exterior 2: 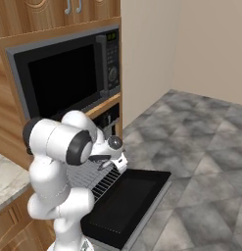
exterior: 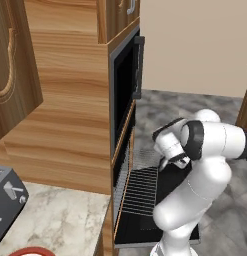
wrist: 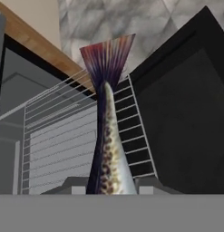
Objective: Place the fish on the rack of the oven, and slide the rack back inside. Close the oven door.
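Jaws clamped on the fish (wrist: 108,154) — tail outward — above the pulled-out rack (wrist: 59,145).

Speckled silver fish (wrist: 109,158) with dark back, purple-red tail. Grey wire rack (wrist: 63,140) over black oven door (wrist: 186,122). Brown wood oven (exterior: 122,85) surround.

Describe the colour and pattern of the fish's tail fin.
Dark purple fading to reddish at the tips, with fine streaks; the fish shows best in the hand view.
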Controlling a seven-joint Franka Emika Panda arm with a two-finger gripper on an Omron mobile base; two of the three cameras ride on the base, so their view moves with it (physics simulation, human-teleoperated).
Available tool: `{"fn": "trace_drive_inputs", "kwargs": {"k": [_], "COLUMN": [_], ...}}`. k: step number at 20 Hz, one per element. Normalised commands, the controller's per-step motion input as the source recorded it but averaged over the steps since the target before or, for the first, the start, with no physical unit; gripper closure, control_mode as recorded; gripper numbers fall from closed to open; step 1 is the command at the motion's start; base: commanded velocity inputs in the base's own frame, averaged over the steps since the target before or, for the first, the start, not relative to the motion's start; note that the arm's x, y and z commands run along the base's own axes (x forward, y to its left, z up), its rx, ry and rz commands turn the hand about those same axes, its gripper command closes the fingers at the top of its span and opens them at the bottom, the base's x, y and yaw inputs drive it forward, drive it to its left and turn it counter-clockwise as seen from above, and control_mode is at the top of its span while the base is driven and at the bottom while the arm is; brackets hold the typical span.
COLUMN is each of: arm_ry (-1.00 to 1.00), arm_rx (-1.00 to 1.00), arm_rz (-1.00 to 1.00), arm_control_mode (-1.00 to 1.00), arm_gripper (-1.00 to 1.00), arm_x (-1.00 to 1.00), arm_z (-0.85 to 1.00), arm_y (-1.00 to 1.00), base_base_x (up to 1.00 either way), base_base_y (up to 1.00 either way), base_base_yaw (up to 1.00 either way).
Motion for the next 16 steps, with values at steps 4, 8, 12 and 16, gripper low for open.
{"fn": "trace_drive_inputs", "kwargs": {"k": [4,8,12,16], "arm_ry": [-0.01,-0.05,-0.01,0.0], "arm_rx": [0.02,0.06,0.06,0.04], "arm_rz": [0.06,0.07,0.07,0.08], "arm_control_mode": [-1.0,-1.0,-1.0,-1.0], "arm_gripper": [1.0,1.0,1.0,1.0], "arm_x": [0.24,0.24,0.24,0.35], "arm_z": [-0.41,-0.38,-0.32,-0.36], "arm_y": [0.0,0.0,0.0,0.0], "base_base_x": [0.0,0.0,0.0,0.0], "base_base_y": [0.0,0.0,0.0,0.0], "base_base_yaw": [0.0,0.0,0.0,0.0]}}
